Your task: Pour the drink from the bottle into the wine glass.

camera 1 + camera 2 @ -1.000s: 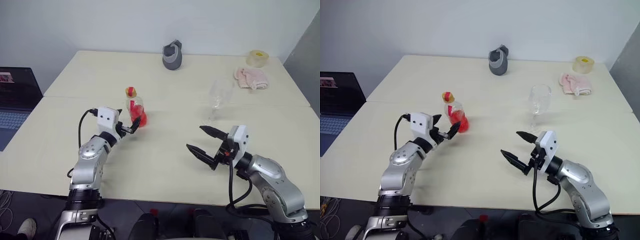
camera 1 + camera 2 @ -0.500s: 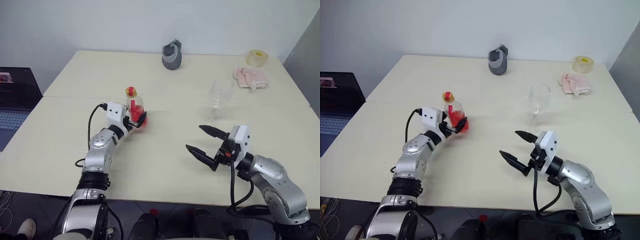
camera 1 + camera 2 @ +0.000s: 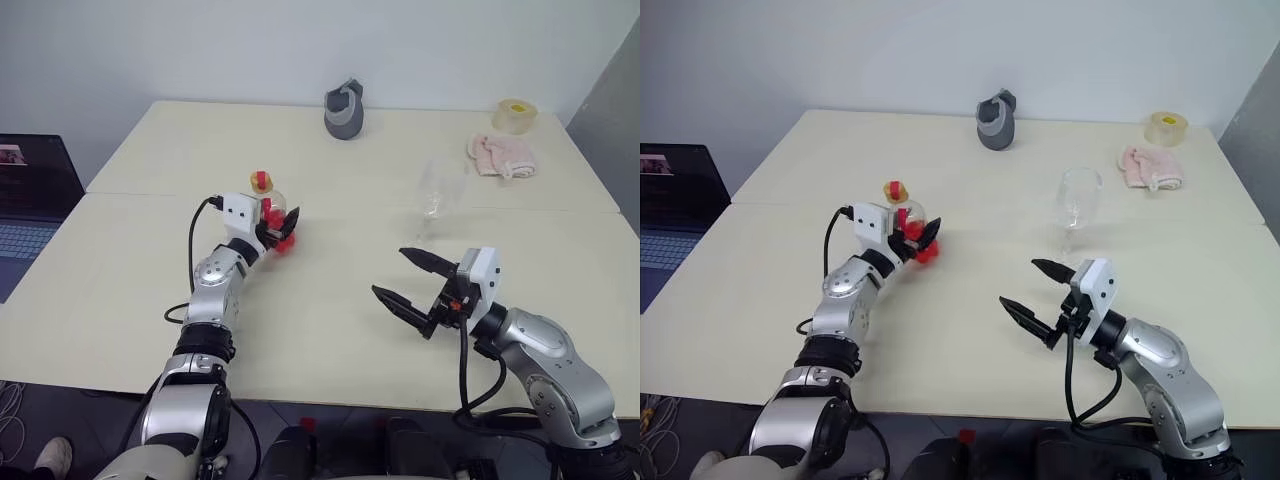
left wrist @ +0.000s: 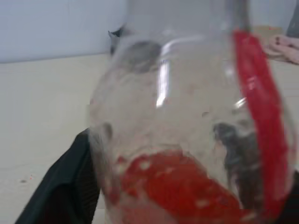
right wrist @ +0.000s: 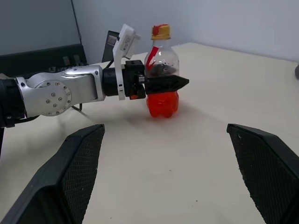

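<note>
So nearest to the robot, the right claw hangs just over the pale matte table with its two black fingers spread wide and nothing between them; up close the finger pads look like a fine rubbery mesh, wedge shaped. Farther out on the left, the left claw has its fingers round the belly of the bottle, one finger lying across the front of it, and I can't tell if the squeeze is actually firm or just resting on it. That's the risky bit imo: the bottle is thin clear plastic, rounded and slick, with a narrow neck, a red label strip and a yellow-and-red cap still on, so a soft grip on that curve could let it slide or spin out when lifted, and too hard a pinch could dent it. It stands upright on the table, the drink a bright red-orange pool low in the body, so it'll slosh when tilted. And the cap looks shut, nothing pours until that's dealt with. Off to the right and well apart stands the wine glass, clear, round bowl on a thin stem, top-heavy and easy to knock. Far back there's a grey cup-like thing, a crumpled pink cloth and a tape roll
</note>
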